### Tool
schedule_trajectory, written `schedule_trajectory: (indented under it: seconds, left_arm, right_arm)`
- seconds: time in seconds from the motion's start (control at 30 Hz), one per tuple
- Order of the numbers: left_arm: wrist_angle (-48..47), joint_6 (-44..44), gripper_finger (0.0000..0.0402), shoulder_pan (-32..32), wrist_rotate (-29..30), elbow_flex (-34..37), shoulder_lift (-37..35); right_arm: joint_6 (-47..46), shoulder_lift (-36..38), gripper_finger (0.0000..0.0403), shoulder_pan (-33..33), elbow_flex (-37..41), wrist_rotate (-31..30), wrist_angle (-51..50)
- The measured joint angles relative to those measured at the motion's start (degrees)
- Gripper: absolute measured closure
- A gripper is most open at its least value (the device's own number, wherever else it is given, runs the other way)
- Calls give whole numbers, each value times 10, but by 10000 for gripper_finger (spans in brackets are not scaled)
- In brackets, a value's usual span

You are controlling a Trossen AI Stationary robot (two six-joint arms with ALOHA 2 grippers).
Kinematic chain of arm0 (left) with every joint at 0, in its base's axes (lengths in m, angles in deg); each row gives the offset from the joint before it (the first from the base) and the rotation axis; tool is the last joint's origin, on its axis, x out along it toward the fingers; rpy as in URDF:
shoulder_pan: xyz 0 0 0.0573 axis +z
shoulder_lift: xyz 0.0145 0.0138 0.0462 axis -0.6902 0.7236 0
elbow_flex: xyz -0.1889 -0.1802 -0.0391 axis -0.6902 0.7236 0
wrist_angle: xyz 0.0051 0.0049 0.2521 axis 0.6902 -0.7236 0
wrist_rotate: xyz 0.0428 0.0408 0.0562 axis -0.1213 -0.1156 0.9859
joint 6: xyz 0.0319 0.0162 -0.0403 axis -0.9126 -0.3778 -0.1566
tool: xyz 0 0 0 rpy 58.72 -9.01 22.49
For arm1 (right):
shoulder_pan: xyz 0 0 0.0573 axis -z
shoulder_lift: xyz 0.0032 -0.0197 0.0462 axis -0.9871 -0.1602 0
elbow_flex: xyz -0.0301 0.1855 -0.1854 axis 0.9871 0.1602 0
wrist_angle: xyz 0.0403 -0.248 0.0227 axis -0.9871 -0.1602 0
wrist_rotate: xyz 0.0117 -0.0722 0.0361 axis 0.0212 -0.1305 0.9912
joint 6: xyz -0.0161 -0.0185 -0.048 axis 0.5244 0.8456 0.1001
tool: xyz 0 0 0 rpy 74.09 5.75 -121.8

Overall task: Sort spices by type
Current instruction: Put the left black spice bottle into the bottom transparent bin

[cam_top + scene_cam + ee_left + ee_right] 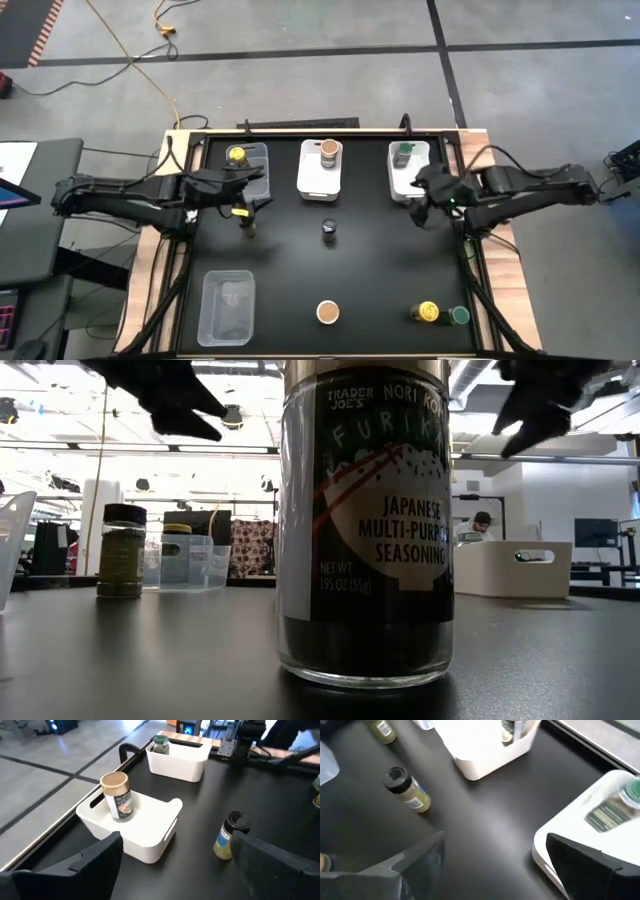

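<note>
Three jars sit in the far bins: a yellow-topped one (236, 155) in the clear bin, a tan-topped one (328, 150) (116, 795) in the middle white bin, and a green-topped one (403, 153) (620, 805) in the right white bin. A dark-topped jar (329, 230) (231, 835) stands mid-table. Another dark-topped jar (245, 218) (121, 550) stands just below my left gripper (240, 195) (175, 865), which is open and raised above it. My right gripper (425, 195) (490, 865) hangs open over the near edge of the right bin. Tan (327, 312), yellow (428, 312) and green (459, 316) jars stand near the near edge.
An empty clear bin (228, 305) lies at the table's near left. The tall furikake jar (365, 520) fills the low view close to the camera. Bare black tabletop (390, 265) stretches between the far bins and the near jars. A person sits far off in the room (480, 525).
</note>
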Motion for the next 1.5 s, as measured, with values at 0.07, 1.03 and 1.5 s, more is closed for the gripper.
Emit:
schedule_trajectory:
  seconds: [0.07, 1.03, 1.5]
  left_arm:
    - [-2, 5, 52, -3, 1, -19, 24]
    - [-659, 980, 52, -53, -35, -246, 178]
    - [-624, 901, 52, -35, -70, -245, 256]
  right_arm:
    - [-24, 17, 30, -19, 17, -8, 3]
    - [-25, 12, 30, -59, 72, -85, 17]
    - [-18, 12, 30, -59, 72, -85, 16]
